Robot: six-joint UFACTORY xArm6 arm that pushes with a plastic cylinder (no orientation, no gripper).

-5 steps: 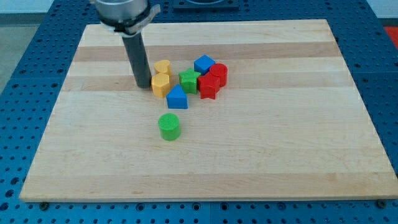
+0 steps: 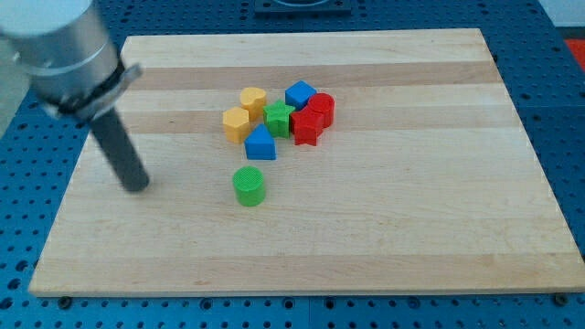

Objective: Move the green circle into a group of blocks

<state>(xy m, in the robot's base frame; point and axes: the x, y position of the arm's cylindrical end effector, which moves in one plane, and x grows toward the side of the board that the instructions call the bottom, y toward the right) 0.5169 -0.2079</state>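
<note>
The green circle [image 2: 249, 185] stands alone on the wooden board, just below the group of blocks. The group holds two yellow blocks [image 2: 237, 123] [image 2: 253, 100], a blue block [image 2: 260, 143], a green star-like block [image 2: 279, 119], another blue block [image 2: 299, 94] and two red blocks [image 2: 307, 127] [image 2: 321, 108], packed close together. My tip [image 2: 137, 187] rests on the board well to the view's left of the green circle, at about the same height in the view, and touches no block.
The wooden board [image 2: 411, 210] lies on a blue perforated table [image 2: 27, 164]. The arm's grey body [image 2: 64, 46] fills the view's top left corner.
My tip has moved from beside the yellow blocks down and to the view's left. The yellow heart-shaped block has moved a little to the view's right; no other block has moved.
</note>
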